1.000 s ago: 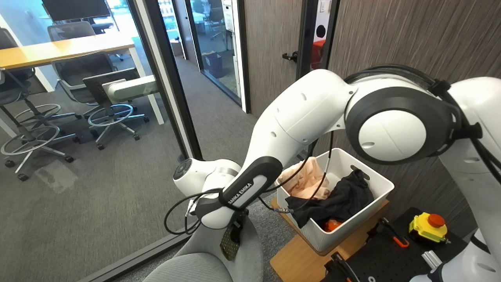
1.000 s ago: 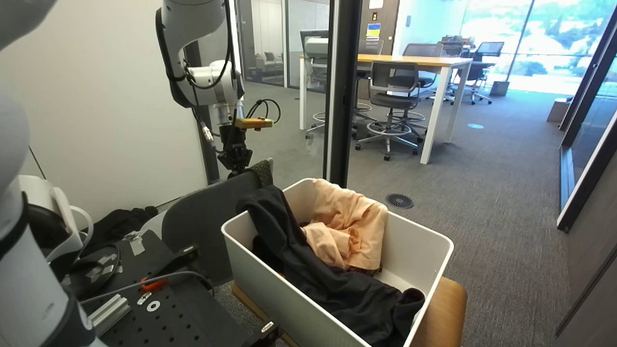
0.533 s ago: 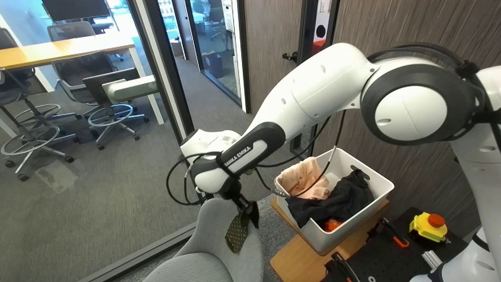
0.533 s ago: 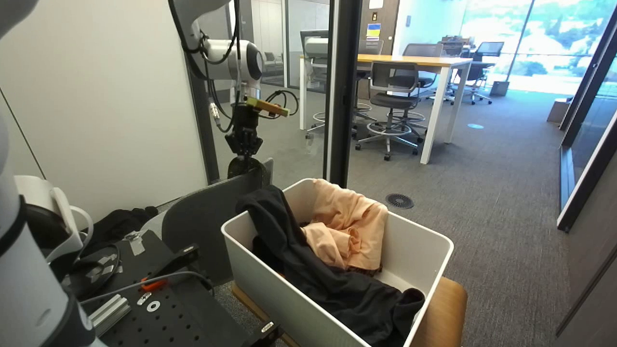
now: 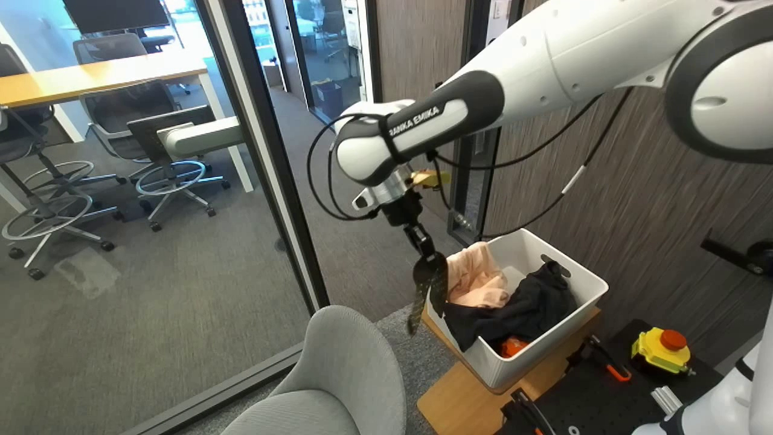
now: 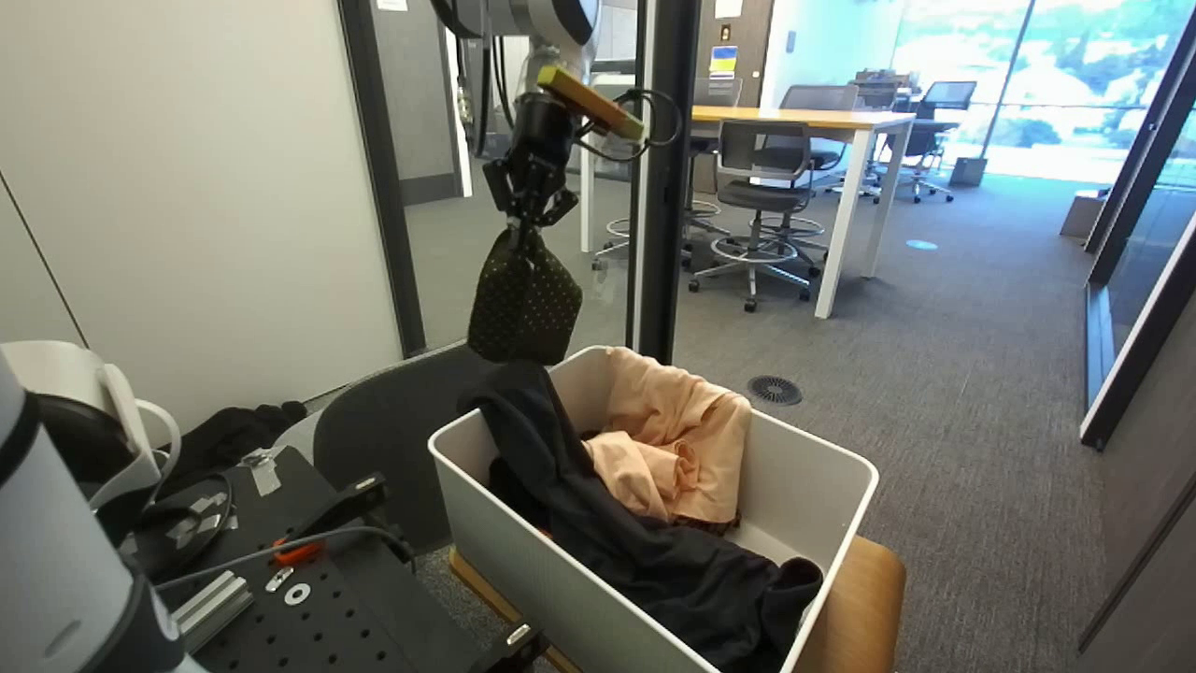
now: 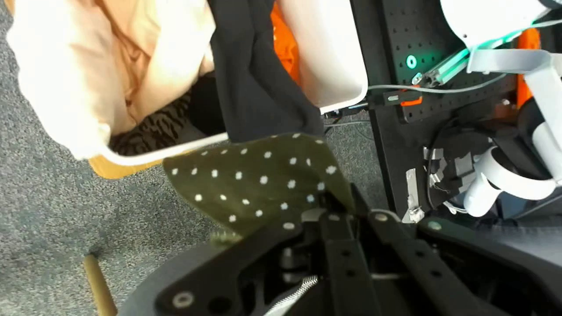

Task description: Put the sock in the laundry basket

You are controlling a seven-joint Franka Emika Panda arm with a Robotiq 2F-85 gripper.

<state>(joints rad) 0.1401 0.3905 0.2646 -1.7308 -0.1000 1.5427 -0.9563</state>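
The sock, dark olive with pale dots, hangs from my gripper [image 5: 430, 258]. It shows in both exterior views [image 5: 419, 302] [image 6: 525, 308] and in the wrist view [image 7: 263, 180]. My gripper [image 6: 519, 226] is shut on its upper end; in the wrist view the fingertips [image 7: 333, 217] are partly hidden by the cloth. The white laundry basket [image 6: 533, 589] holds a peach garment [image 6: 673, 439] and a black garment [image 6: 607, 523]. The sock hangs beside the basket's rim, on the chair side, with its lower edge near the black garment's draped end; whether they touch I cannot tell.
A grey chair [image 5: 350, 362] stands beside the basket. The basket rests on a wooden stand [image 5: 441, 396]. A black perforated board [image 6: 318, 612] with tools and a yellow emergency stop [image 5: 661, 350] lie near the robot base. A glass wall post [image 6: 659, 187] stands behind.
The sock was over the chair's backrest with my gripper down at it. The gripper has lifted it off the chair and moved it up and toward the basket.
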